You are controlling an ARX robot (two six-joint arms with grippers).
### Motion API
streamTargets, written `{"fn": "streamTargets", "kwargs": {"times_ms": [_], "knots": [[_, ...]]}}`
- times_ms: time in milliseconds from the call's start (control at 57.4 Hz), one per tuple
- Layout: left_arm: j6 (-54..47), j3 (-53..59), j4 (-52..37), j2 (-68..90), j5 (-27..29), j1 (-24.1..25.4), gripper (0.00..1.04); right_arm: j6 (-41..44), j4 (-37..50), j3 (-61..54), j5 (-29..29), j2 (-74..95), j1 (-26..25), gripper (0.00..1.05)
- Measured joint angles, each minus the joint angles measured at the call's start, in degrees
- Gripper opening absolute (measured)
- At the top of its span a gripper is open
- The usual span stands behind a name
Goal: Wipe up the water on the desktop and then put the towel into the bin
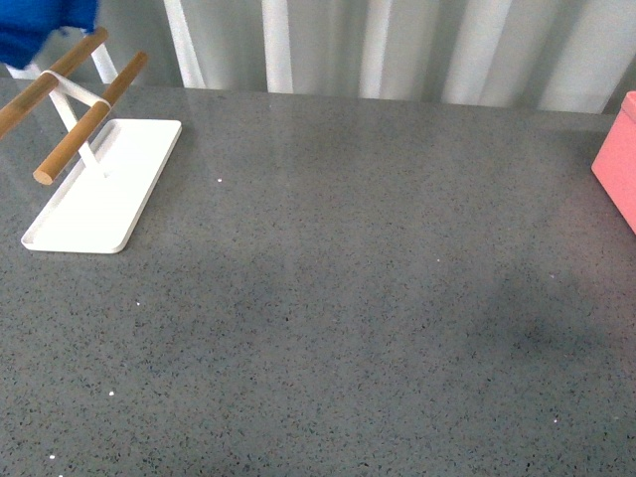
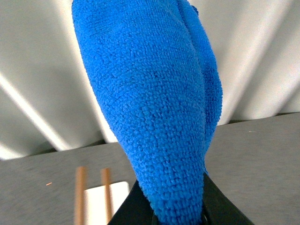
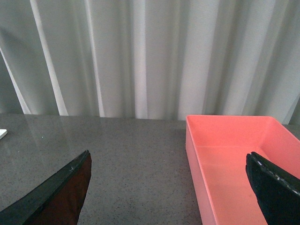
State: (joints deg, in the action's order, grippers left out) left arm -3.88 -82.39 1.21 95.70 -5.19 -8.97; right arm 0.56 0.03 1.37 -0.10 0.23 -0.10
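The blue towel (image 2: 154, 108) hangs from my left gripper (image 2: 176, 218), which is shut on it and holds it high above the desktop (image 2: 253, 154). In the front view only a corner of the towel (image 1: 40, 30) shows at the top left, above the rack; the gripper itself is out of that view. My right gripper (image 3: 171, 187) is open and empty, its fingers (image 3: 51, 192) spread on either side of the near wall of the pink bin (image 3: 225, 154). The bin (image 1: 618, 164) stands at the desktop's (image 1: 348, 288) far right edge. No water shows on the surface.
A flat white tray (image 1: 104, 184) with wooden bars (image 1: 89, 114) stands at the back left; it also shows in the left wrist view (image 2: 101, 199). A pale pleated curtain (image 1: 397, 45) runs behind the desktop.
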Motion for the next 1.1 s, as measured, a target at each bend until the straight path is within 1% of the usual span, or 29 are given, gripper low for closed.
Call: {"fn": "streamTargets", "kwargs": {"times_ms": [70, 122, 279, 523, 627, 645, 662, 680, 697, 732, 749, 767, 819, 871, 924, 1028, 1080, 1098], "knots": [[3.4, 2.7, -3.3, -1.4, -2.2, -5.2, 0.07, 0.0, 0.0, 0.0, 0.0, 0.0, 0.0, 0.98], [5.6, 4.4, -5.3, -1.5, -2.5, -8.1, 0.07, 0.0, 0.0, 0.0, 0.0, 0.0, 0.0, 0.98], [9.8, 9.6, -11.8, -1.0, -2.5, -15.1, 0.07, 0.0, 0.0, 0.0, 0.0, 0.0, 0.0, 0.98], [16.8, 13.3, -21.2, 4.3, -2.8, -22.8, 0.07, 0.0, 0.0, 0.0, 0.0, 0.0, 0.0, 0.98], [19.6, 13.3, -23.0, 7.4, -2.6, -24.7, 0.07, 0.0, 0.0, 0.0, 0.0, 0.0, 0.0, 0.98], [19.9, 13.2, -23.0, 8.0, -2.5, -24.9, 0.07, 0.4, -0.4, 0.1, -1.7, 0.3, -0.4, 0.98], [20.3, 13.2, -23.1, 8.3, -2.5, -25.0, 0.07, 1.4, -2.0, 0.7, -6.1, 1.2, -1.7, 0.98], [20.5, 13.1, -23.2, 8.7, -2.5, -25.1, 0.07, 2.4, -3.9, 1.5, -11.3, 2.7, -3.6, 0.98], [20.7, 12.9, -23.3, 9.1, -2.3, -25.2, 0.07, 4.1, -4.9, 2.5, -19.3, 5.9, -6.7, 0.98], [21.0, 12.6, -23.4, 9.6, -2.1, -25.3, 0.07, 5.2, -3.4, 3.6, -28.6, 10.4, -10.4, 0.98], [21.2, 12.5, -23.4, 9.7, -2.1, -25.4, 0.07, 5.5, -1.2, 4.4, -33.0, 13.5, -12.6, 0.98], [21.3, 12.4, -23.4, 9.8, -2.1, -25.5, 0.07, 5.5, 0.5, 5.1, -36.6, 15.5, -13.8, 0.98], [21.4, 12.0, -23.4, 10.0, -2.1, -25.6, 0.07, 5.3, 5.4, 7.1, -42.2, 20.2, -15.3, 0.98], [21.7, 11.8, -23.5, 10.0, -2.0, -25.6, 0.07, 5.0, 10.7, 9.4, -45.4, 25.0, -15.6, 0.98], [21.9, 11.4, -23.5, 10.0, -1.8, -25.6, 0.07, 4.7, 16.6, 12.0, -46.6, 30.7, -14.8, 0.98], [22.4, 10.7, -23.5, 10.0, -1.9, -25.6, 0.07, 2.7, 25.2, 15.8, -46.5, 41.5, -12.3, 0.98], [22.7, 10.5, -23.5, 10.0, -2.0, -25.6, 0.07, 1.7, 28.1, 17.1, -45.3, 46.1, -10.7, 0.98], [23.1, 10.2, -23.5, 10.0, -2.1, -25.6, 0.07, 0.8, 29.9, 17.9, -44.6, 49.7, -9.4, 0.98]]}}
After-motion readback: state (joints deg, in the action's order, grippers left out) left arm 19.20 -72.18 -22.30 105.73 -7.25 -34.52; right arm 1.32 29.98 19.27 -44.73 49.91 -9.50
